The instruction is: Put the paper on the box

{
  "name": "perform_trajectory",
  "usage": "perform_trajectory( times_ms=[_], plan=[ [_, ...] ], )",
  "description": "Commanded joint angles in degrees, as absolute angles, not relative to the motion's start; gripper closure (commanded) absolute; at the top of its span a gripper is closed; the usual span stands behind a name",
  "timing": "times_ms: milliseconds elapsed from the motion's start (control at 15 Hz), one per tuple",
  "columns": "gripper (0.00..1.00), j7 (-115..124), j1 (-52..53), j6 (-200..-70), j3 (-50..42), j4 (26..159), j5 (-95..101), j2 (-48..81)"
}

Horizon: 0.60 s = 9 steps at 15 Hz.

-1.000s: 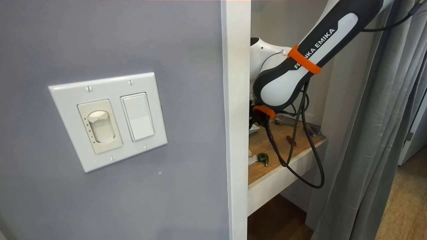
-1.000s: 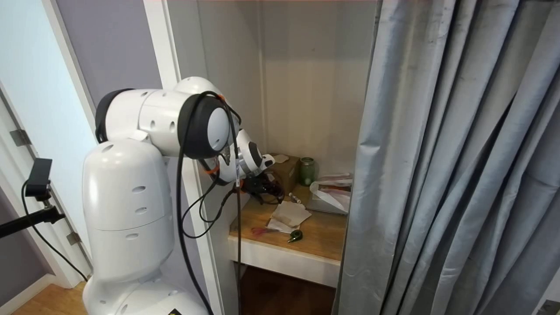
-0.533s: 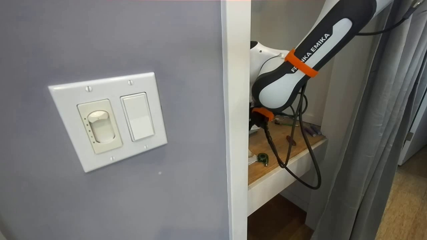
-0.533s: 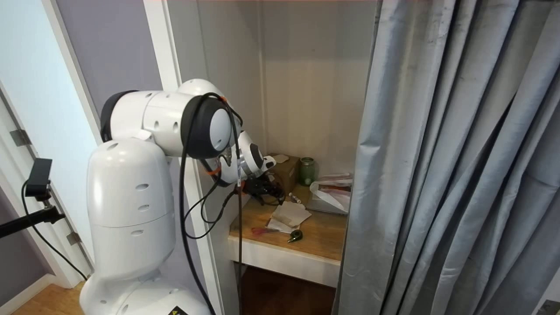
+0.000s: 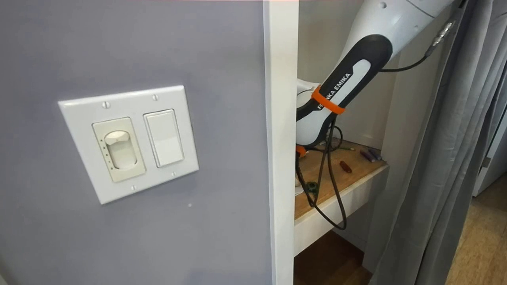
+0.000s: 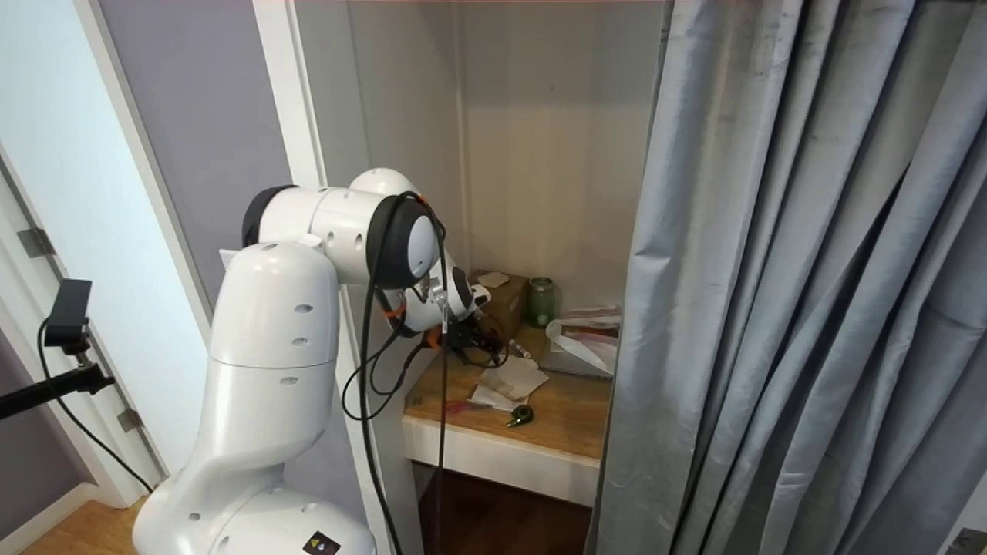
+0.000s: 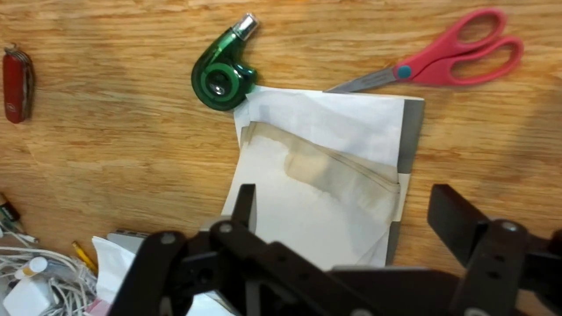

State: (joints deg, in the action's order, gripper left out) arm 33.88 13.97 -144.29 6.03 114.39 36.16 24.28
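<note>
A pale, stained paper (image 7: pixel 281 175) lies on a white sheet (image 7: pixel 364 109) on the wooden shelf in the wrist view. The paper also shows in an exterior view (image 6: pixel 513 376). My gripper (image 7: pixel 344 197) is open and empty above the paper. The left fingertip stands over the paper and the right one over bare wood beyond its edge. A brown cardboard box (image 6: pixel 510 304) stands at the back of the shelf, partly behind the arm, with a small paper scrap (image 6: pixel 493 279) on top. The box is out of the wrist view.
Green tape dispenser (image 7: pixel 221 81) and red scissors (image 7: pixel 439 66) touch the sheet or lie close to it. A red pocket knife (image 7: pixel 16 85) and tangled cables (image 7: pixel 52 281) lie left. A green jar (image 6: pixel 541 302) stands beside the box. A grey curtain (image 6: pixel 732 308) and white frame (image 5: pixel 281 138) border the alcove.
The arm has leaned down and further into the alcove. The gripper has shifted slightly lower in an exterior view. Paper and box have not moved.
</note>
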Motion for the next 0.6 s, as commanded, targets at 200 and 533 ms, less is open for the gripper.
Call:
perform_trajectory(
  times_ms=[200,533],
  plan=[
    [0.00,33.36,20.47,-143.93,1.82,102.84,34.89,35.49],
    [0.00,32.17,22.58,-143.32,0.31,97.86,33.33,40.46]
  ],
)
